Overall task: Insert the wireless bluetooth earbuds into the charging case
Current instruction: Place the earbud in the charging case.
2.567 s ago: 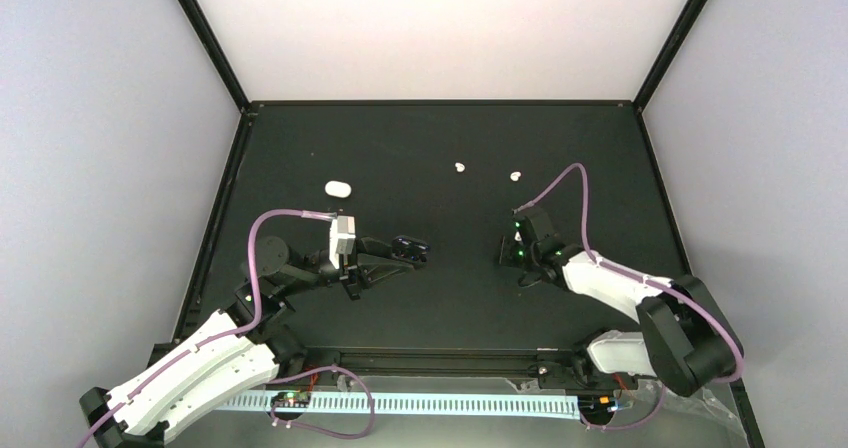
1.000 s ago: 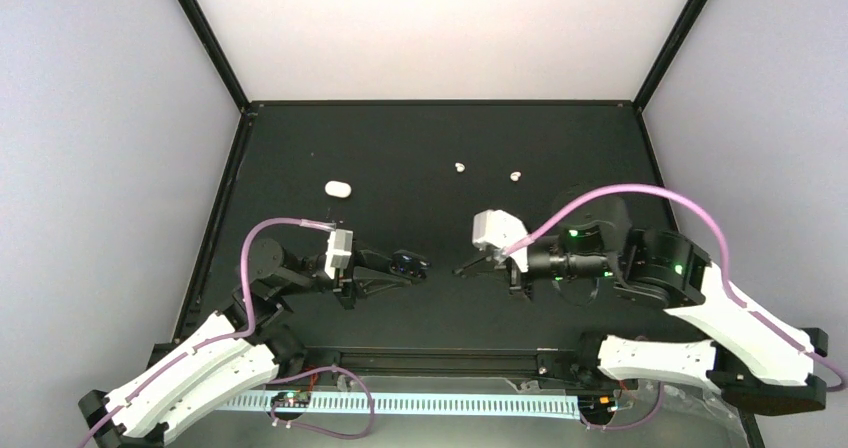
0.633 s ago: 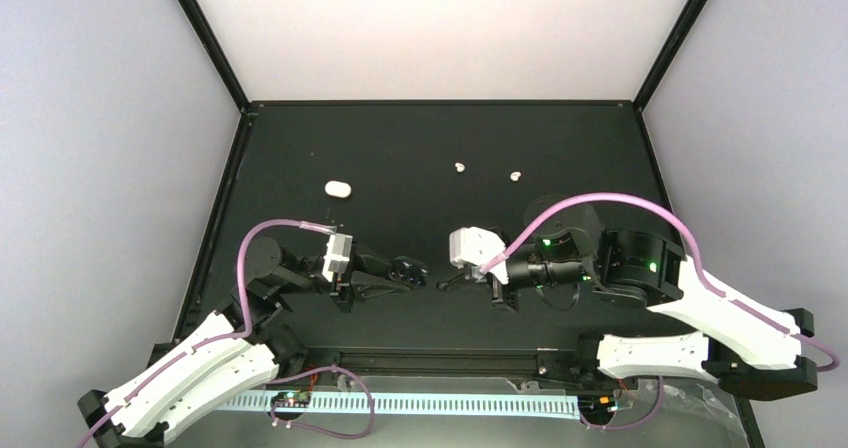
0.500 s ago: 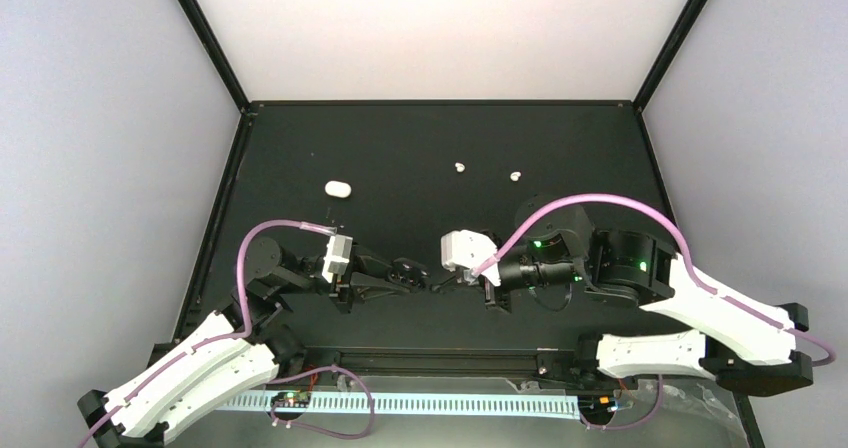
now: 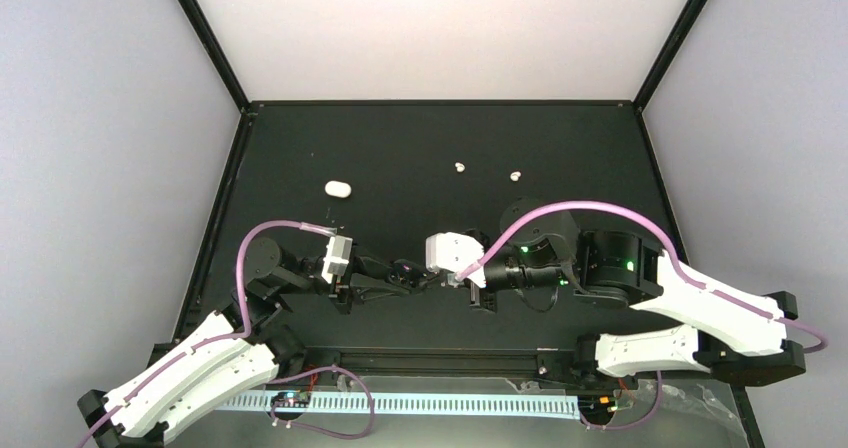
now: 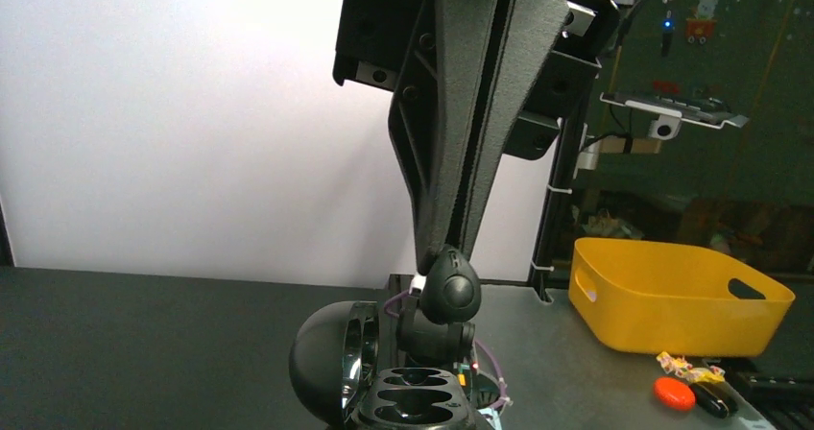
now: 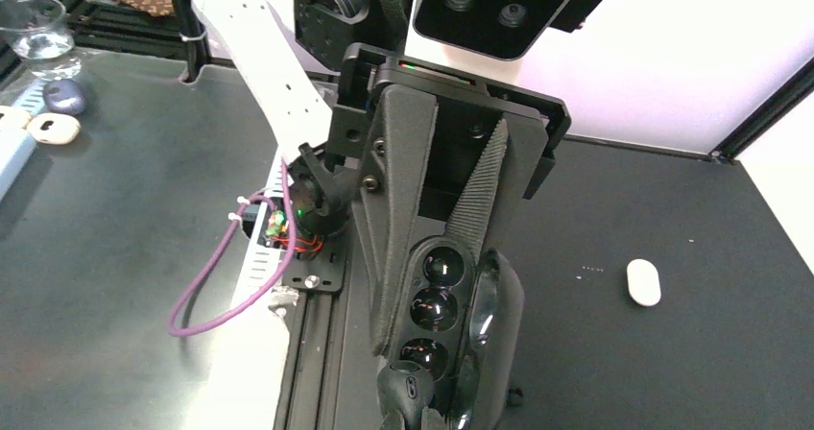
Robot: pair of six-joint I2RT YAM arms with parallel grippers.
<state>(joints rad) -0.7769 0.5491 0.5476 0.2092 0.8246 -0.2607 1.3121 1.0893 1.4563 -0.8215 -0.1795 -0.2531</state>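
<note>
The left tool (image 5: 400, 276) is clamped on the open black case (image 6: 408, 396) and holds it off the worktop (image 5: 600, 148). The lid (image 6: 331, 358) is swung aside and the wells face the other arm, probably so the case cannot slide or tip when something is pressed into it. The right tool (image 6: 444, 253) comes in from the opposite side, clenched tight on a black bud (image 6: 451, 288) pinched at its very tip. That leaves the bud's rounded body sticking out past the fingers, free to enter a well. In the left wrist view the bud hangs just above the wells, roughly in line with them but not seated, and I cannot tell whether it touches the rim. Whether a second black bud already sits in the case is also unclear; the wells look dark and glossy from both wrists. Two white buds (image 5: 460, 167) (image 5: 515, 176) lie on the far part of the worktop, well apart from both tools, and a white pod (image 5: 337, 188) lies off to the left. The next step, as I judge it, is a short, straight push into the matching well.
</note>
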